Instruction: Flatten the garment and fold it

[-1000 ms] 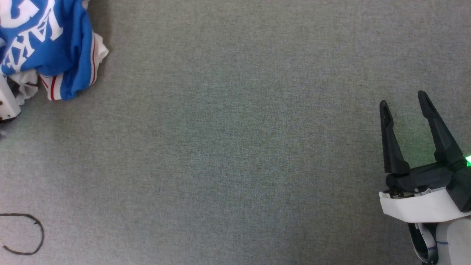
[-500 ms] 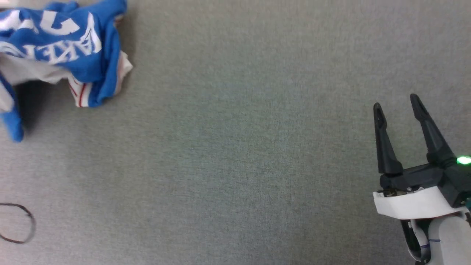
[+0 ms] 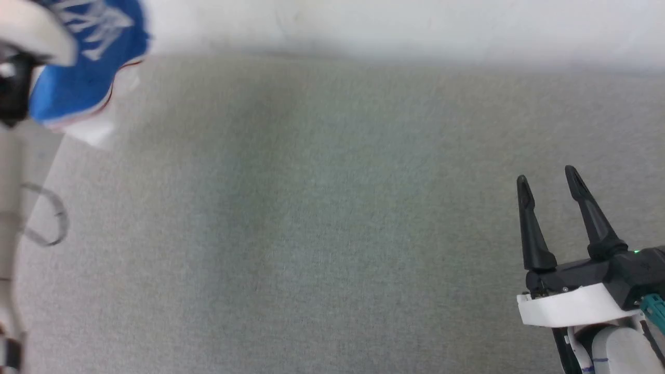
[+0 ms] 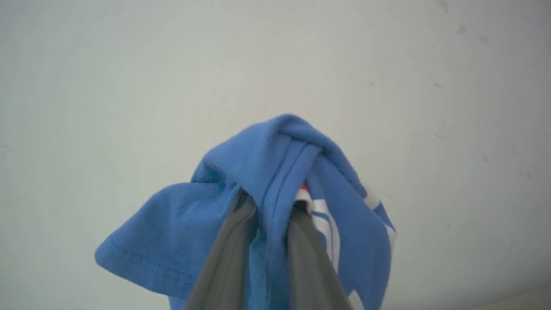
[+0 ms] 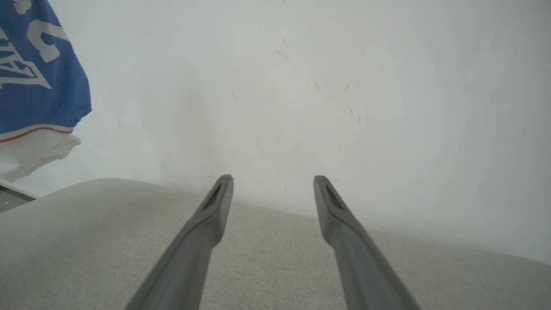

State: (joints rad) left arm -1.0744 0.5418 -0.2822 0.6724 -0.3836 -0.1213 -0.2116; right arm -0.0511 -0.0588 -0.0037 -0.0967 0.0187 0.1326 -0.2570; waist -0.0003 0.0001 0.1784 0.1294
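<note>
The garment [image 4: 275, 146], a bright blue T-shirt with white print and a red-striped white sleeve, hangs in the air in front of a white wall. My left gripper [image 4: 271, 200] is shut on a bunched fold of its blue fabric, which drapes over both fingers. In the head view the garment [image 3: 88, 78] is a blurred blue mass at the top left, beside my pale left forearm [image 3: 31, 31]. My right gripper [image 3: 546, 174] stands open at the lower right, far from the cloth, with nothing between its fingers. From the right wrist, the garment [image 5: 38, 86] hangs at the upper left beyond my right gripper [image 5: 273, 178].
A grey cloth-covered table [image 3: 332, 234] spreads below, its far edge meeting a white wall [image 3: 363, 26]. A dark loop of cable hangs beside my left forearm.
My left gripper has shut on the garment and lifted it off the table into the air. The head camera has tilted up, bringing the wall into view. The right gripper stays open.
</note>
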